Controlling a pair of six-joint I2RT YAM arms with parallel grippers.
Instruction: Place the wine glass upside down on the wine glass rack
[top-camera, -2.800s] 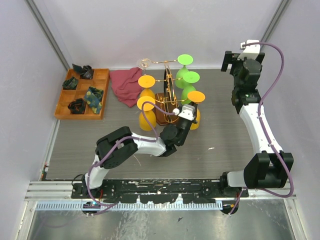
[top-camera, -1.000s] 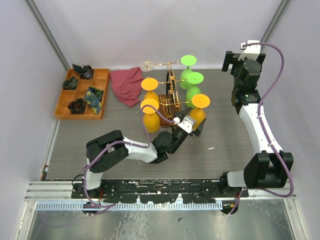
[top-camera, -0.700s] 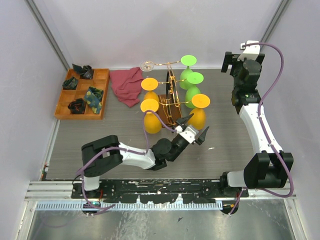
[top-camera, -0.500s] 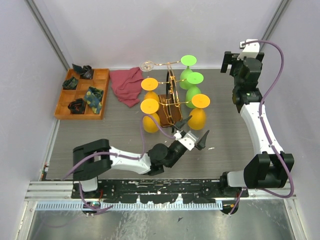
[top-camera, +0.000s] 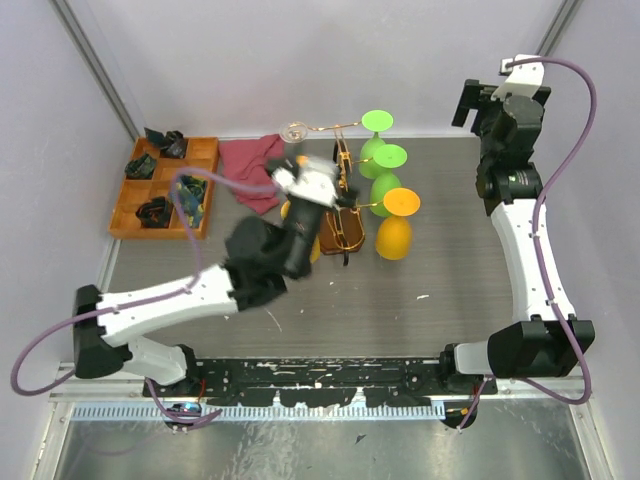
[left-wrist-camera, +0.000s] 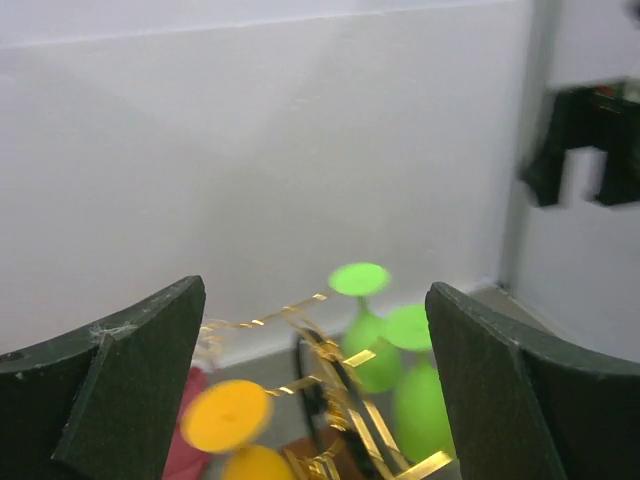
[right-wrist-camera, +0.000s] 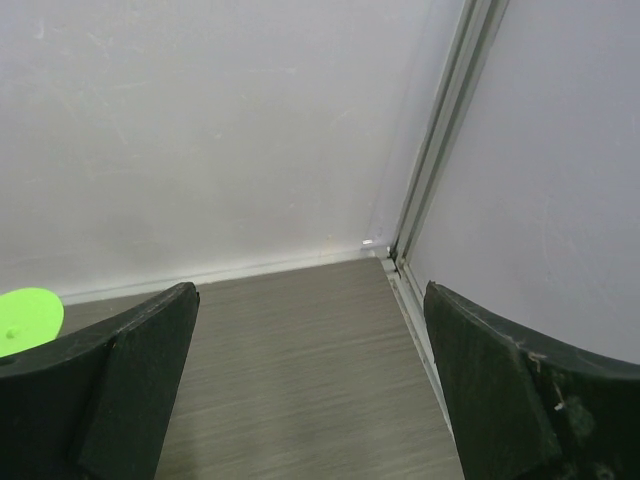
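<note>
The wine glass rack (top-camera: 343, 205) is a gold wire stand on a brown base at mid-table. An orange wine glass (top-camera: 394, 238) hangs upside down at its front right, foot up. Two green glasses (top-camera: 384, 188) hang behind it. My left gripper (top-camera: 308, 180) is raised and blurred over the rack's left side, hiding the orange glasses there. In the left wrist view my left gripper (left-wrist-camera: 313, 340) is open and empty, with the rack (left-wrist-camera: 345, 400) and a green glass (left-wrist-camera: 368, 335) seen beyond the gap. My right gripper (right-wrist-camera: 310, 330) is open and empty, high at the back right corner (top-camera: 490, 100).
A wooden tray (top-camera: 205, 185) of small dark items sits at the back left. A red cloth (top-camera: 250, 170) lies beside it. A clear glass (top-camera: 293, 130) hangs at the rack's back left arm. Walls close in on three sides.
My left gripper let go of the orange glass at the rack's front right, drew back while opening wide, then swung up high over the rack's left side. The right arm shifted slightly.
</note>
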